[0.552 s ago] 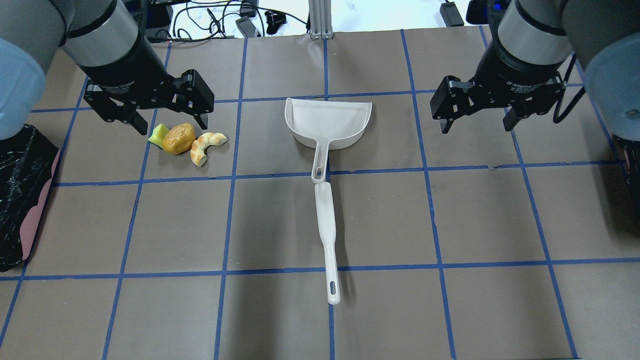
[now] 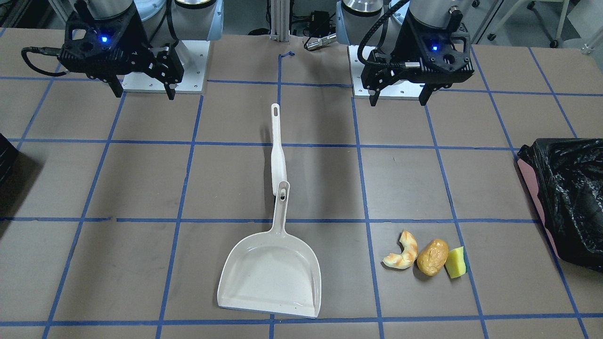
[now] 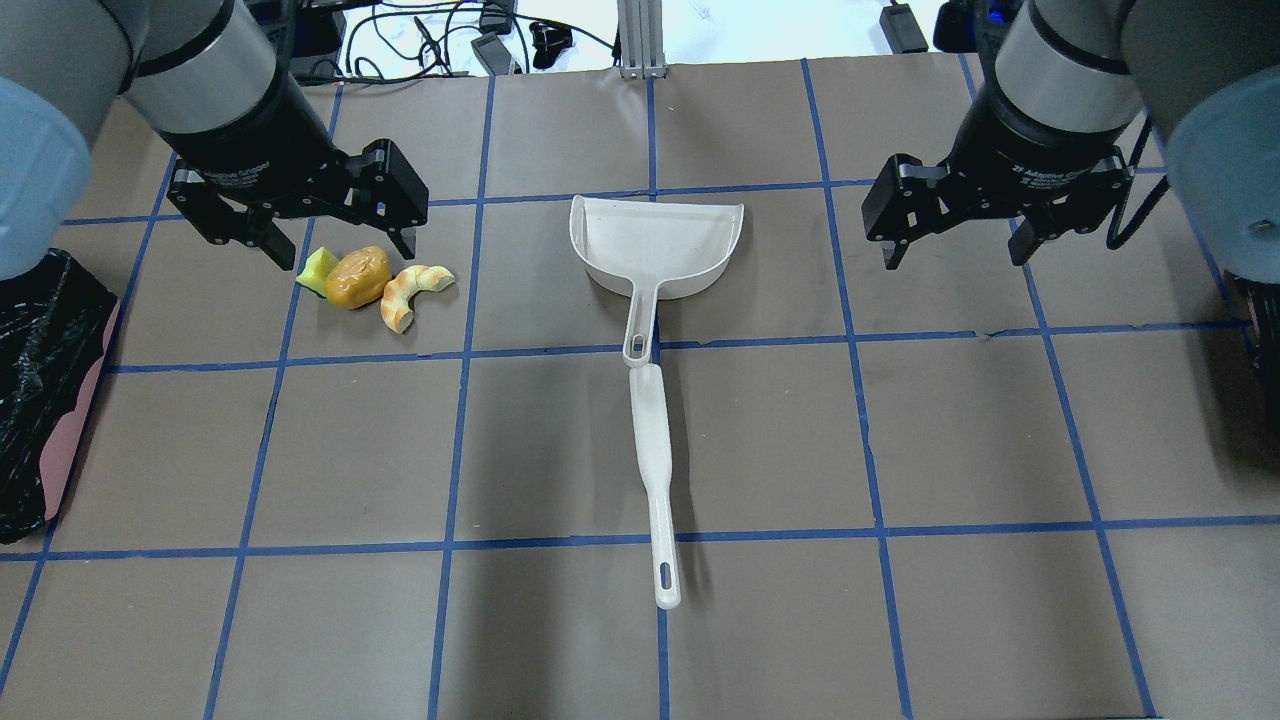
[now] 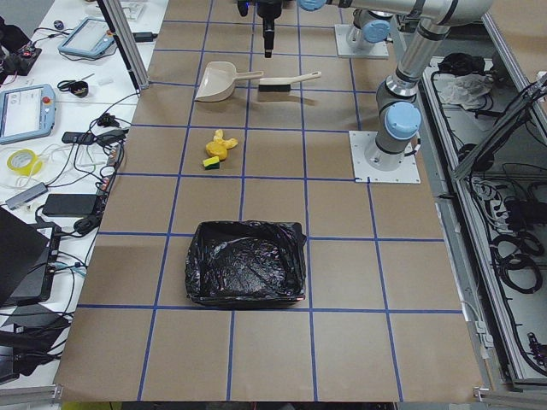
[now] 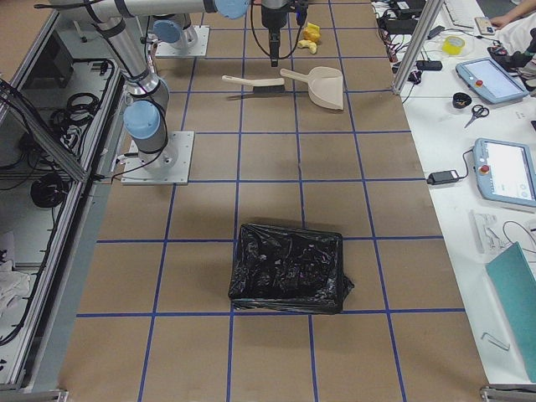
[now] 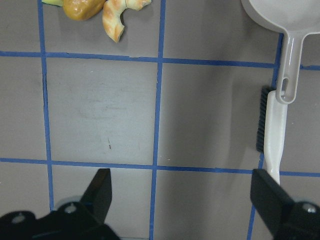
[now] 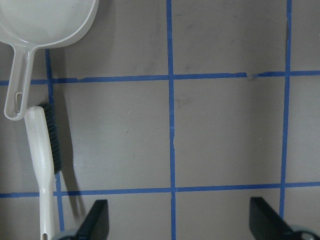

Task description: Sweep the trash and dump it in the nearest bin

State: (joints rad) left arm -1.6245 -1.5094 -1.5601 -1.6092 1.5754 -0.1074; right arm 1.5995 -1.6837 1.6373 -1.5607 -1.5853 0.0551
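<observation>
The trash lies in a row left of centre: a yellow sponge wedge [image 3: 318,270], a golden-brown potato lump [image 3: 357,277] and a curved croissant piece [image 3: 415,293]. My left gripper [image 3: 347,257] hangs open and empty above them; the left wrist view shows them [image 6: 95,7] far below its fingers [image 6: 100,190]. My right gripper [image 3: 954,260] is open and empty, to the right of the white dustpan [image 3: 655,245]. The pink-sided bin with a black bag [image 3: 45,390] stands at the table's left edge.
A white brush [image 3: 655,470] lies end to end with the dustpan's handle, with its bristles facing down to the table. A second dark bin [image 3: 1262,320] stands at the table's right edge. Blue tape lines grid the brown table [image 3: 760,620].
Nothing has moved.
</observation>
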